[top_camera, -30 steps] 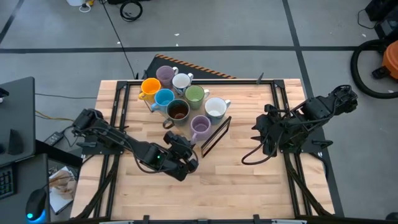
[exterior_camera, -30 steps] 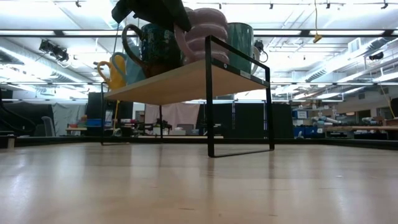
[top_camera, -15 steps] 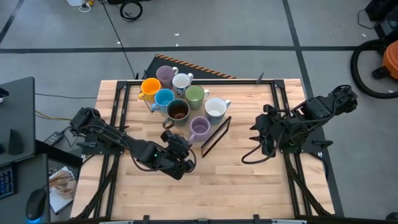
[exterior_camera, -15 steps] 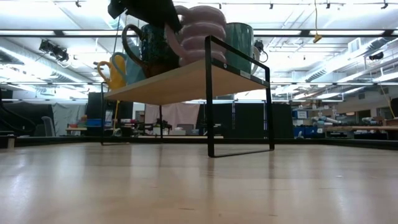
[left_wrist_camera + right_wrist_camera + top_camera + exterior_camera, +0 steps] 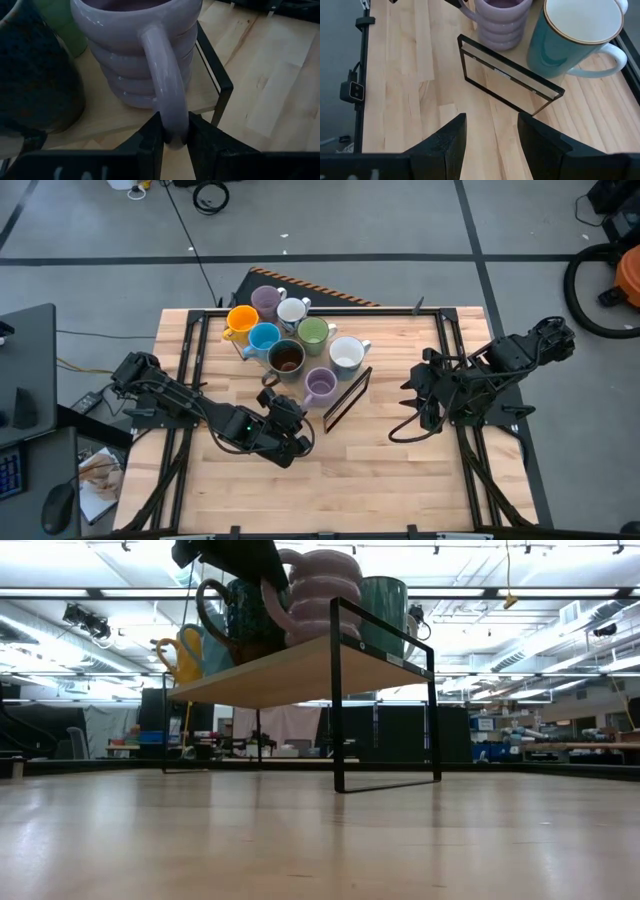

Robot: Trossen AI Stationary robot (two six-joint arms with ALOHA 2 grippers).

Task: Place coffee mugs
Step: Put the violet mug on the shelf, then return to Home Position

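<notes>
Slightly retreated from its earlier spot, the left gripper (image 5: 172, 136) pinches the smooth looped handle of the ribbed, glossy lavender ceramic mug (image 5: 135, 50).
That mug stands ahead of its fingers at the corner edge of the black-framed wooden shelf (image 5: 202, 100), beside a speckled dark teal mug (image 5: 35, 75); bare wooden tabletop (image 5: 370, 470) lies behind. The right gripper (image 5: 490, 135) waits spread, well apart.

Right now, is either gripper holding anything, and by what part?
The left gripper grips the ribbed lavender mug by the lower part of its handle, the mug standing on the shelf. The right gripper is open, holding nothing.
</notes>
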